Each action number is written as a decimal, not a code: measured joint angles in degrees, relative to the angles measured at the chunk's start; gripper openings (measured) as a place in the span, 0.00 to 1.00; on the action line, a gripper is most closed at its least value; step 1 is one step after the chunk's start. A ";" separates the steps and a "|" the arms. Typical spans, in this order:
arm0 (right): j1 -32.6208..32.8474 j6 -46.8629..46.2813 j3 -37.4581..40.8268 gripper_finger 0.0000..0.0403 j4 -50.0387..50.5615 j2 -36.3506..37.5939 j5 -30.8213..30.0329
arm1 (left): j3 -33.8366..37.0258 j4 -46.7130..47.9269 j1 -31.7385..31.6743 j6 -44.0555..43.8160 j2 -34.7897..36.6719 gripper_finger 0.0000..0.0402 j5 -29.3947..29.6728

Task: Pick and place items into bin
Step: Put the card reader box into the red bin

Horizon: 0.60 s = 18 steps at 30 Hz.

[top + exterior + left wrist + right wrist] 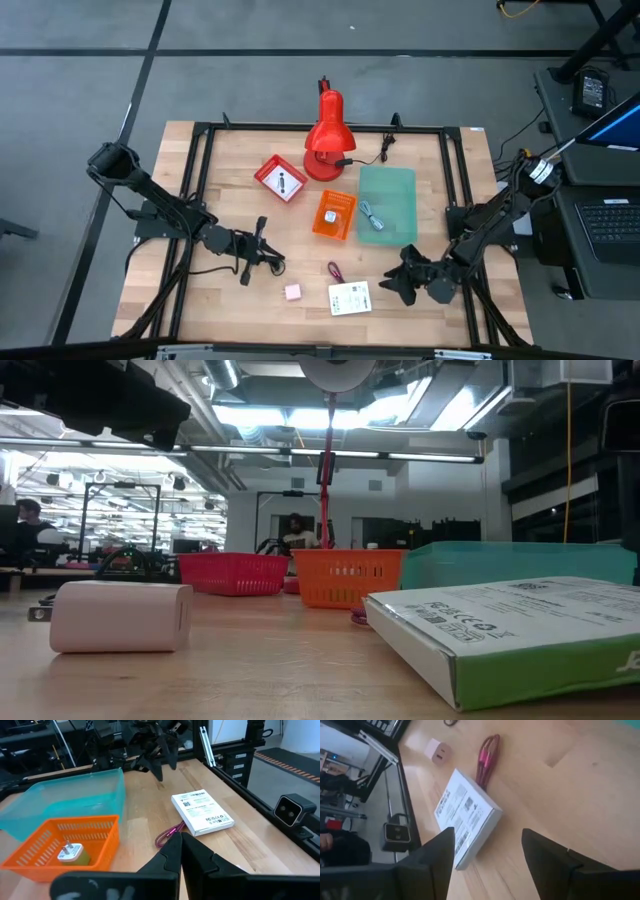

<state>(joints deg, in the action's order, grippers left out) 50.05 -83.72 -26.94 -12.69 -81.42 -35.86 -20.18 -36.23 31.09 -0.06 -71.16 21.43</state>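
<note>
A white printed box (350, 298) lies flat near the table's near edge, also in the right wrist view (465, 817). A maroon cord loop (333, 270) lies just beyond it, and a pink cube (292, 292) sits to its left. My right gripper (393, 284) is open, low over the table just right of the box; in its wrist view (487, 860) the fingers stand apart, pointing at the box. My left gripper (272, 258) is shut and hovers left of the cord; its wrist view (181, 845) shows the cord (167, 834) just ahead.
A teal bin (390, 190) holding a small cable piece stands right of centre. An orange basket (325, 228) with a white plug (70, 852) sits beside it, and a red basket (270, 170) farther left. A red desk lamp (325, 135) stands at the far edge. Black frame rails border the table.
</note>
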 joint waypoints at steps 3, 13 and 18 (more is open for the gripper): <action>-0.01 -0.01 -0.02 0.52 -1.67 -1.91 0.08 | 0.00 0.02 0.00 -0.55 0.00 0.01 0.00; -0.08 -0.01 -0.14 0.52 -16.68 -14.77 0.87 | 0.00 0.24 0.00 -0.75 0.00 0.01 -0.02; -1.12 1.33 -3.83 0.52 -17.19 -19.43 1.74 | 0.00 0.26 0.00 -0.91 0.02 0.01 -0.02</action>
<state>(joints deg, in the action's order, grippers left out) 48.93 -82.39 -30.77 -29.88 -100.85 -34.12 -20.18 -35.97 31.09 -0.97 -71.13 21.41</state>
